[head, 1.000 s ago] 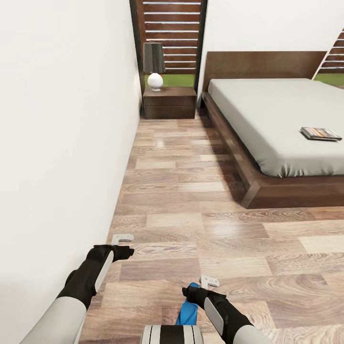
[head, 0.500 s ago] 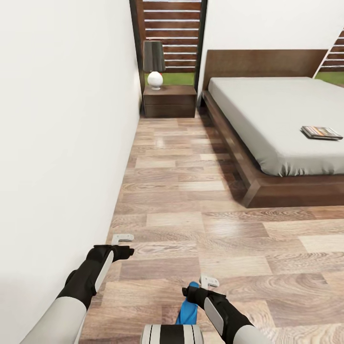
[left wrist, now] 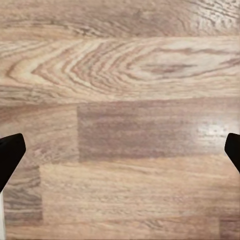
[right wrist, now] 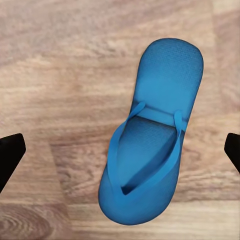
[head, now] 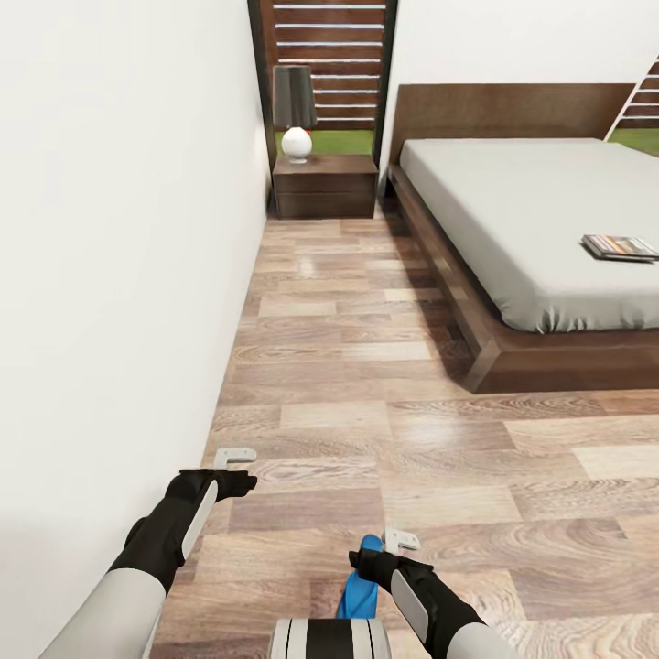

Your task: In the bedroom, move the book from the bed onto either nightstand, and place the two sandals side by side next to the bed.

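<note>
Under my right arm lay a bright blue sandal on the tan wood-grain floor. The mattress was pale grey, its frame dark brown, the wall white.

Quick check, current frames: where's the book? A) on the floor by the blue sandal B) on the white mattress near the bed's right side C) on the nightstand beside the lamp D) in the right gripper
B: the book lies flat on the mattress of the bed, far from the nightstand, and the right gripper hangs open above the blue sandal.
</note>
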